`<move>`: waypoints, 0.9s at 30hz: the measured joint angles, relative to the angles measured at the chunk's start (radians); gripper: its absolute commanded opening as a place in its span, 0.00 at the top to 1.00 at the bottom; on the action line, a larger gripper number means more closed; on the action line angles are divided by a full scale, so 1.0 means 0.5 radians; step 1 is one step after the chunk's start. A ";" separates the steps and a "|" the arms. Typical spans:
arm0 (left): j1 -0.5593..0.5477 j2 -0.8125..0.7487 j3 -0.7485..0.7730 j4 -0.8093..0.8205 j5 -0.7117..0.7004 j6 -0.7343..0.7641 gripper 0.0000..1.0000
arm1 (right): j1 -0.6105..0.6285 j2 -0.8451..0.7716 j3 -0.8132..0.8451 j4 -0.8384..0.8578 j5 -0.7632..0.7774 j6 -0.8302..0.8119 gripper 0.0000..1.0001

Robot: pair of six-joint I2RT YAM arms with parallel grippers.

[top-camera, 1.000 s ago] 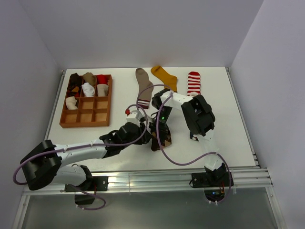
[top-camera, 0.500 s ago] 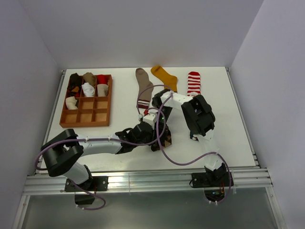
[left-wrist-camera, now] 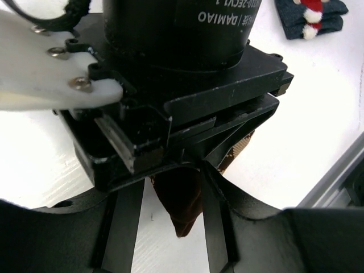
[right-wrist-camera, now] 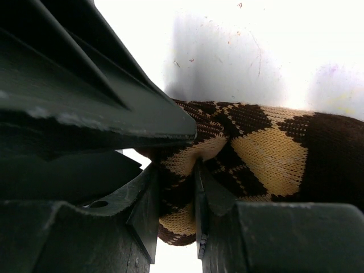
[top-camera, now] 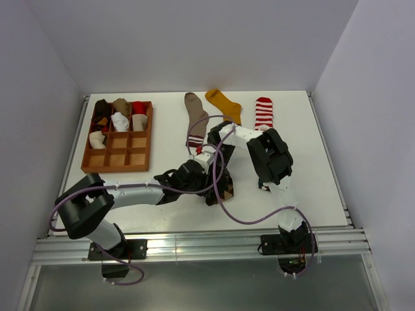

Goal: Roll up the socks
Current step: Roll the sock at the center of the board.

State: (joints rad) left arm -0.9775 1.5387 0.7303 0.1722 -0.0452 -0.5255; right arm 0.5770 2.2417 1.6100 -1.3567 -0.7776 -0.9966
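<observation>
Nearest, on the front half of the table (top-camera: 311,194): the argyle sock (right-wrist-camera: 267,153), flat on the white top, largely hidden in the overhead view beneath two wrists meeting over it; right gripper (right-wrist-camera: 176,196) pressed together on it, a fold of diamond knit bunched between the fingers (right-wrist-camera: 210,199), the rest of the length running off sideways from the pinch to a plain dark-brown end; left gripper (left-wrist-camera: 173,185) reaching in low from the left, spread partway, straddling a dark-brown tip of the same sock directly under the right tool's body; not seen closed on it (contact on one side possible, too dark to tell).

So: sock straight ahead of the left jaws and between them, long axis roughly along the left tool's line of reach; equally near to both arms, the right one holding.

Probably mid-roll, judging by the bunching; calls for the left jaws to close on the tip or tuck it without striking the right wrist, very tight there; smooth hard tabletop, little to snag on; soft knit likely to spring open if let go.

Near, to the right: the navy sock (left-wrist-camera: 310,17), apart from the work.

Farther back, well apart: the taupe sock (top-camera: 194,110), the mustard sock (top-camera: 224,103), the striped sock (top-camera: 263,111), flat in a row near the far edge; far left, the wooden tray (top-camera: 118,162), bundled socks in several of its back compartments.
</observation>
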 measured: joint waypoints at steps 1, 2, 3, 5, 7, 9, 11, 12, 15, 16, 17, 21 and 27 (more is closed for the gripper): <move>0.011 0.005 0.000 0.004 0.026 0.004 0.52 | -0.001 0.000 0.000 0.000 0.000 0.000 0.95; 0.022 0.012 0.000 0.011 0.056 0.013 0.52 | -0.002 0.000 0.000 0.001 0.002 -0.001 0.95; 0.034 0.021 0.000 0.025 0.088 0.018 0.52 | -0.002 0.000 -0.001 0.002 0.002 -0.002 0.95; 0.051 0.034 -0.009 0.055 0.140 0.021 0.52 | -0.004 0.000 -0.002 0.001 0.004 -0.008 0.95; 0.064 0.049 -0.016 0.081 0.182 0.021 0.52 | -0.005 0.000 -0.002 0.002 0.005 -0.008 0.94; 0.076 0.066 -0.027 0.116 0.229 0.022 0.52 | -0.008 0.000 -0.002 0.000 0.005 -0.011 0.94; 0.089 0.081 -0.053 0.158 0.278 0.017 0.53 | -0.011 0.000 -0.002 0.002 0.004 -0.011 0.94; 0.095 0.088 -0.063 0.180 0.301 0.015 0.53 | -0.011 0.000 -0.002 0.002 0.005 -0.012 0.94; 0.108 0.095 -0.092 0.238 0.346 0.012 0.55 | -0.011 0.000 -0.002 0.002 0.004 -0.013 0.94; 0.109 0.096 -0.099 0.251 0.356 0.009 0.55 | -0.011 0.000 -0.002 0.002 0.004 -0.013 0.94; 0.111 0.097 -0.106 0.266 0.362 0.007 0.57 | -0.011 0.000 -0.002 0.002 0.004 -0.013 0.93; 0.118 0.119 -0.110 0.308 0.417 -0.025 0.76 | -0.015 0.000 -0.007 0.009 0.009 -0.011 0.85; 0.120 0.164 -0.086 0.350 0.506 -0.045 0.97 | -0.049 -0.018 -0.073 0.054 0.001 0.043 0.66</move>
State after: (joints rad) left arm -0.9176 1.6207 0.6872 0.3473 0.2077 -0.5480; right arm 0.5526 2.2330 1.5734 -1.3296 -0.7773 -0.9749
